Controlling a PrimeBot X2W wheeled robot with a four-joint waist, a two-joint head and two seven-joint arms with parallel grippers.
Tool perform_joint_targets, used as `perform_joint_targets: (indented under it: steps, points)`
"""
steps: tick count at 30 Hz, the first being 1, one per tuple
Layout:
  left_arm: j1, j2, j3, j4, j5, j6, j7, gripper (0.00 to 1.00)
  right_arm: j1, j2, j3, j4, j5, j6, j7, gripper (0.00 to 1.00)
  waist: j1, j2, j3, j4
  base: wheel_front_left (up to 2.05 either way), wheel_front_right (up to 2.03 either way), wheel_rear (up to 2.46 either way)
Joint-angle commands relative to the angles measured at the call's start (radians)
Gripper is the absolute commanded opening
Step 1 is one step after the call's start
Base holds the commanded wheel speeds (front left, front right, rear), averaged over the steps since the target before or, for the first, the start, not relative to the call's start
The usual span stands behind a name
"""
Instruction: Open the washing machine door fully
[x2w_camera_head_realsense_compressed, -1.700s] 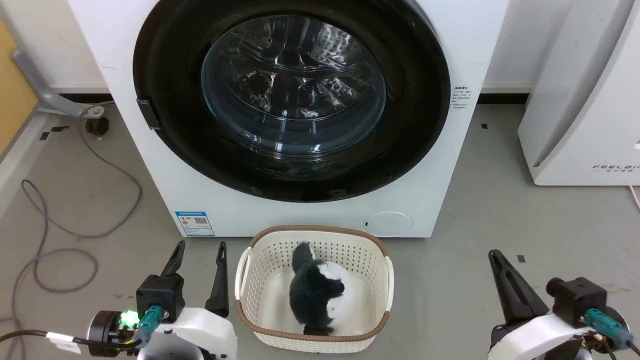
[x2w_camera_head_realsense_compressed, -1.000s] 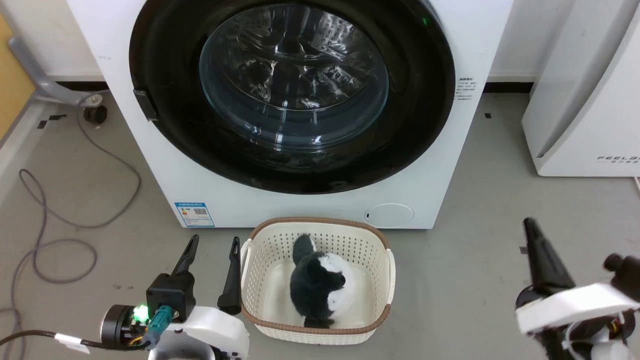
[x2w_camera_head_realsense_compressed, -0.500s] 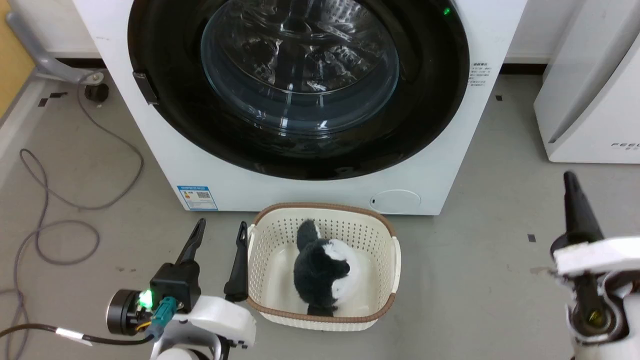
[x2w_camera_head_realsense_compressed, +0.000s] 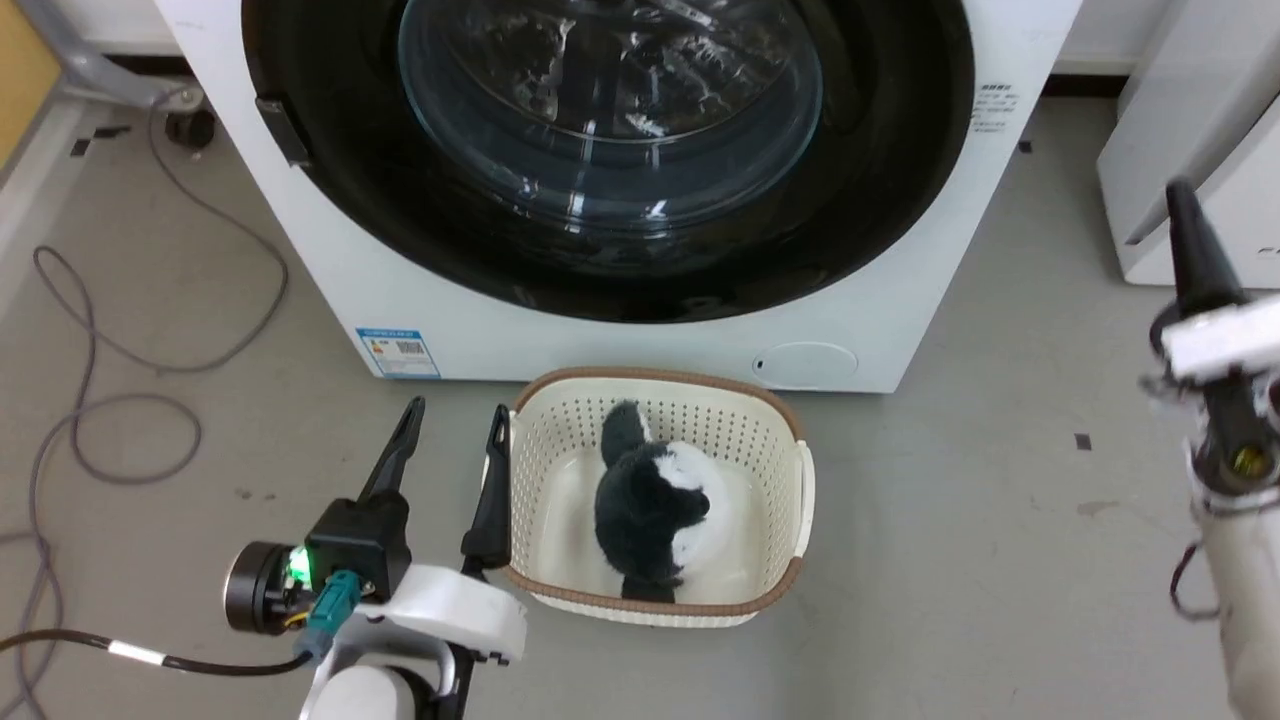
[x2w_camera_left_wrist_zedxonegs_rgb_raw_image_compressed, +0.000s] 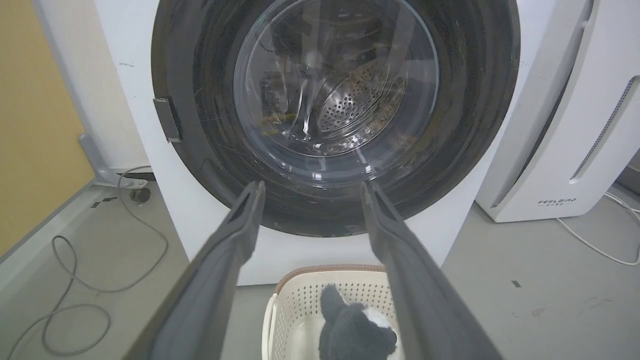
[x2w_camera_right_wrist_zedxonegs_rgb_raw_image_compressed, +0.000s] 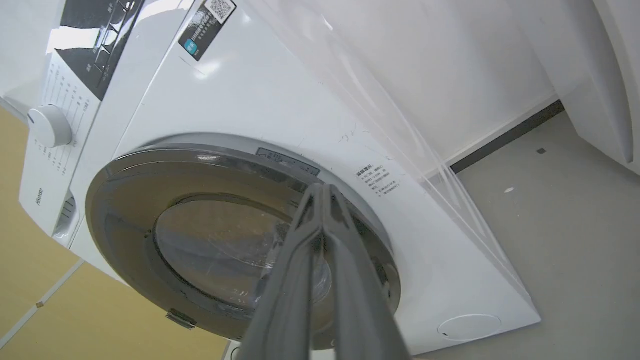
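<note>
One washing machine door (x2w_camera_head_realsense_compressed: 900, 150) is sitting closed behind one basket (x2w_camera_head_realsense_compressed: 660, 375) holding one toy (x2w_camera_head_realsense_compressed: 650, 500). Left gripper (x2w_camera_head_realsense_compressed: 457, 410) is gaping empty; right gripper (x2w_camera_right_wrist_zedxonegs_rgb_raw_image_compressed: 322, 189) is pinching nothing.

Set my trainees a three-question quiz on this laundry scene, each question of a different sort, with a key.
1. True or false: the washing machine door stands swung open.
2. What lies in the basket? A, a folded towel; B, a black-and-white plush toy; C, a bottle.
3. Which has its fingers spread apart, the left gripper or the right gripper?
Key: 1 false, it is shut; 2 B; 3 the left gripper, since the right one's fingers meet at the tips.
</note>
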Motion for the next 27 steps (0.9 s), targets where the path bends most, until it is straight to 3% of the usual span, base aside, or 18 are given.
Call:
perform_joint_targets:
  steps: [1,12,27]
  points:
    - [-0.018,0.001,-0.005,-0.002,-0.006,0.006,-0.011,1.00,-0.040,-0.013,0.005,0.021,0.029,0.000,0.006,0.00,-0.0001,0.0000,0.008,0.004,0.00,0.00,0.00]
    - [-0.057,0.001,-0.030,-0.016,-0.022,0.018,-0.034,1.00,-0.353,-0.082,0.132,0.237,0.104,0.000,0.094,0.00,-0.0001,0.0000,0.077,0.015,0.00,0.00,0.00]
    - [-0.113,0.001,-0.067,-0.023,-0.042,0.029,-0.065,1.00,-0.690,-0.111,0.287,0.442,0.198,-0.001,0.274,0.00,-0.0001,0.0000,0.160,0.024,0.00,0.00,0.00]
